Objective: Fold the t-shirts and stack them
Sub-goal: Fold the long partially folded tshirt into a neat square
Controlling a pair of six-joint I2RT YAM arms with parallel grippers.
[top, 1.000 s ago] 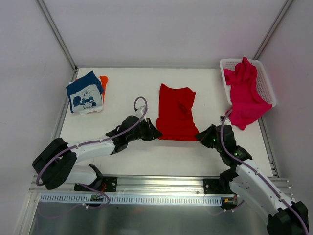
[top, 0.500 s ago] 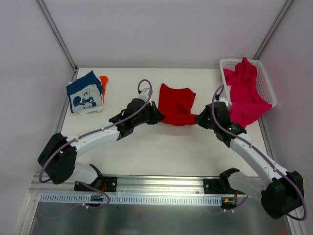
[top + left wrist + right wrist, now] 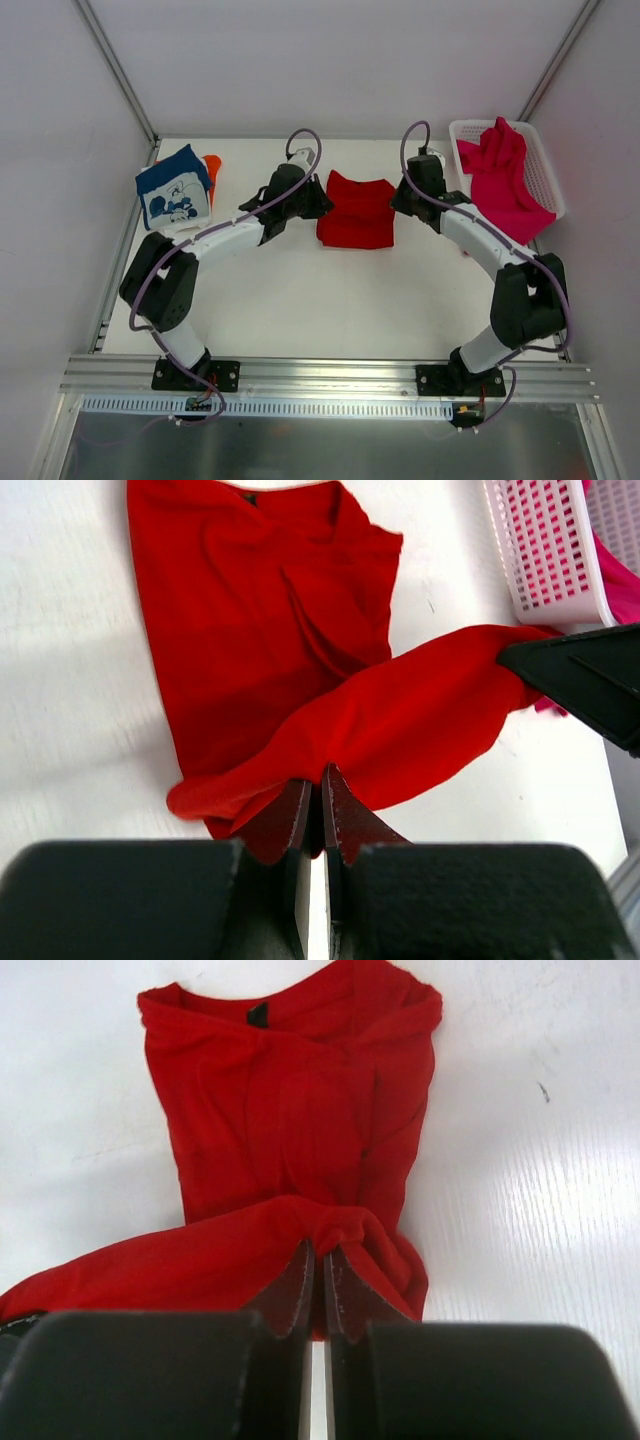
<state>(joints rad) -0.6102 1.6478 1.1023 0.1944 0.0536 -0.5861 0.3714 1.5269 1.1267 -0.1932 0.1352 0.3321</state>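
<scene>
The red t-shirt (image 3: 358, 208) lies mid-table, its near hem lifted and carried back over its body. My left gripper (image 3: 320, 204) is shut on the hem's left corner (image 3: 318, 765). My right gripper (image 3: 396, 202) is shut on the hem's right corner (image 3: 320, 1240). The collar end lies flat on the table in both wrist views. The magenta-pink t-shirt (image 3: 505, 180) hangs out of the white basket (image 3: 545, 185). The navy printed t-shirt (image 3: 174, 188) lies folded on the orange one (image 3: 212, 165) at the far left.
The white mesh basket stands at the far right corner and also shows in the left wrist view (image 3: 545, 550). Metal frame rails run along both table sides. Both arms reach far forward, flanking the red shirt.
Both grippers have carried the red shirt's near hem away from the arm bases toward the collar, so the shirt now shows about half as long. The arms have stretched far out.
</scene>
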